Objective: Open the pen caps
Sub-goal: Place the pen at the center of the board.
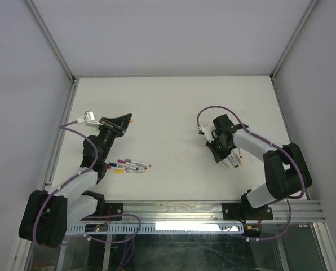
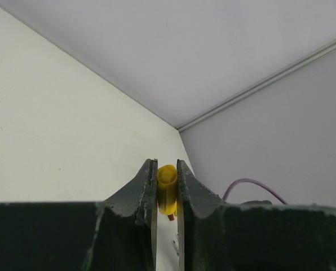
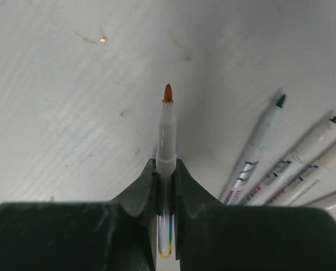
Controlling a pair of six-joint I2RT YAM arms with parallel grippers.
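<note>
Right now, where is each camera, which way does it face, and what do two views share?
Top external: overhead behind both arms, looking down on them and the table.
Left wrist: faces a far wall corner; left gripper pinches yellow cap.
Right wrist: looks down at table; right gripper holds orange-tipped pen.
Shared: top and left wrist show the cap.

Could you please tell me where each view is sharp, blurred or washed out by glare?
Top view: even light, one glare strip on the front rail. Left wrist view: yellow cap sharp, dark fingers underexposed. Right wrist view: held pen sharp, loose pens at the right softer.
</note>
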